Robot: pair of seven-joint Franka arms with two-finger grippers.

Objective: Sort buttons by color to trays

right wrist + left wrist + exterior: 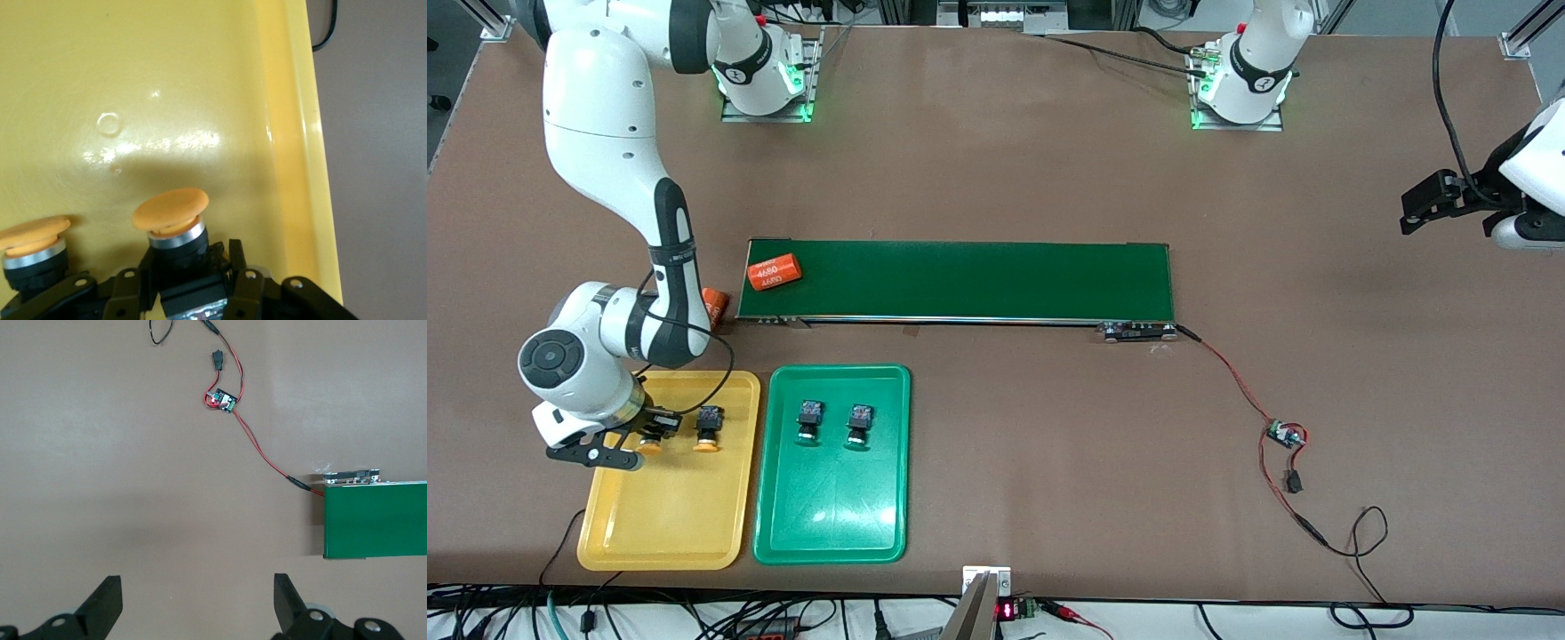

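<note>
Yellow tray (685,524) seemingly holds two orange-capped buttons (709,425)

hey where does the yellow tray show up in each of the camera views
Front view: the yellow tray lies near the front camera at the right arm's end of the table, beside the green tray.
Right wrist view: its floor and rim fill most of the picture.
Left wrist view: not in it.
Shared landmark: the two orange-capped buttons lying in it.

two orange-capped buttons (708,430) in yellow tray (667,524); two green-capped buttons (809,420) in green tray (831,524).
</note>
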